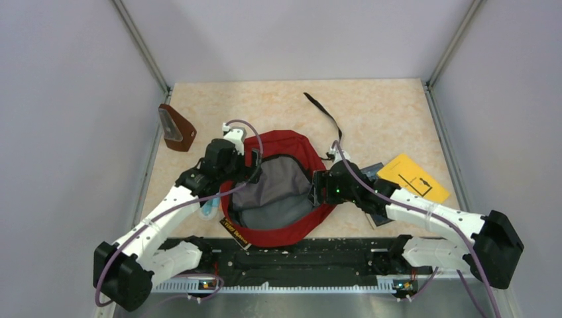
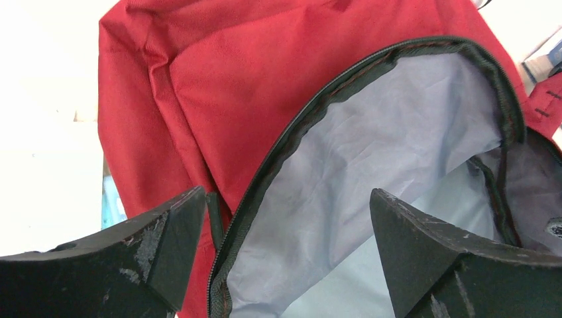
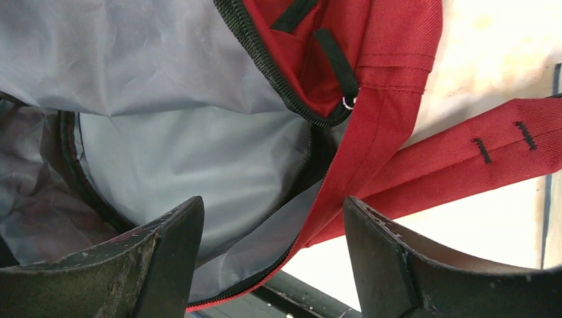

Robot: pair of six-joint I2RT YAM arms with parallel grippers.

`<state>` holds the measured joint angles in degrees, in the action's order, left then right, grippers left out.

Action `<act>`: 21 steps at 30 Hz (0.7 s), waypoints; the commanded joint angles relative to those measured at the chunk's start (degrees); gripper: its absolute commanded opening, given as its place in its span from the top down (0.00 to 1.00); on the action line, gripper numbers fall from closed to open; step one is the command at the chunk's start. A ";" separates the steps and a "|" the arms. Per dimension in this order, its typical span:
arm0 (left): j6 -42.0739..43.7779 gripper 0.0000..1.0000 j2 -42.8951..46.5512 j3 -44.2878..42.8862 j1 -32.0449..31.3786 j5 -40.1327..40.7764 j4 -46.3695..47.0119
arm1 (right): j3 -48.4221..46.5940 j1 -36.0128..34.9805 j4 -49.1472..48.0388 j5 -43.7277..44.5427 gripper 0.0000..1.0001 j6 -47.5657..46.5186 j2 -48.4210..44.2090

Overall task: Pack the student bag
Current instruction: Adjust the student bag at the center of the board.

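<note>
Both spread wide — left end effector [image 2: 285,192], right end effector [image 3: 272,199] — astride student bag [image 1: 291,142] rim, (tag [image 1: 235,233] illegible)

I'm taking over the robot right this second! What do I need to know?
Left claw: open, straddling the left rim of the student bag, gripping nothing.
Right claw: open, straddling the bag's right rim, gripping nothing.
Bag: middle of the table, main compartment unzipped, grey lining showing, nothing visible inside.
Outside the bag: flat yellow item to its right, brown pouch at the far left.
Done: bag is open.
To do: probably load the loose items, then zip up.
</note>
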<state>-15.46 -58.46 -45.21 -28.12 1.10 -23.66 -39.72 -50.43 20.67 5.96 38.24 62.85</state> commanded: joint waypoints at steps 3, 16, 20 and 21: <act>-4.20 0.02 -1.36 2.18 2.41 -2.33 -1.88 | 0.23 -2.67 -0.39 2.57 0.25 2.66 1.90; -6.97 1.00 -4.07 2.98 3.16 -9.37 1.53 | -0.84 -4.59 -0.06 8.56 0.93 2.93 3.39; -4.58 1.00 -5.34 -3.48 3.17 -10.37 -0.36 | -4.61 -4.46 1.40 14.49 1.00 -1.38 4.75; -3.97 1.00 -5.73 -5.29 3.21 -10.46 -0.94 | -5.67 -4.23 1.62 15.66 1.00 -2.71 5.05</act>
<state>-21.71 -63.59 -42.57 -25.15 -7.09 -25.39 -39.90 -54.28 21.98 14.35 40.14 66.87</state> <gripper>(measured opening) 0.027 0.010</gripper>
